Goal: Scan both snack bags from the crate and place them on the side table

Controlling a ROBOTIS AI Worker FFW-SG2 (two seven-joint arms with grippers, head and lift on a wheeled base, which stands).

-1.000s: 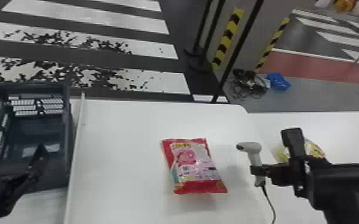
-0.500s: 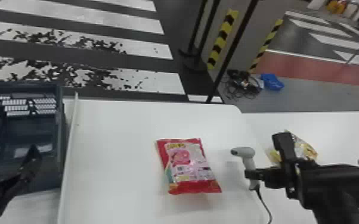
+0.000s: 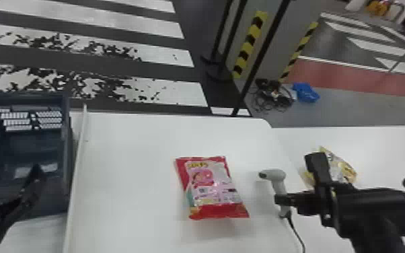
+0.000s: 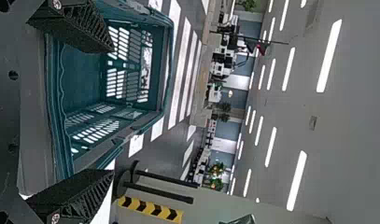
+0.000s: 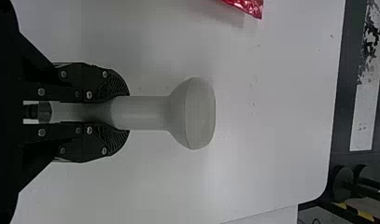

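Clasping the scanner (image 3: 277,181) by its handle, my right gripper (image 5: 127,113) aims it toward nine o'clock, presumably setting it down on the table (image 3: 138,175). The yellow bag (image 3: 344,168) lies at three, on the side table (image 3: 363,138); my left gripper (image 4: 112,111) gapes by the crate (image 3: 65,134) at nine.

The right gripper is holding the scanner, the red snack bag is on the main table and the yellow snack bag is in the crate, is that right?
Not quite: the head view shows the yellow snack bag on the side table, not in the crate. The right gripper does hold the scanner, and the red snack bag does lie on the main table.
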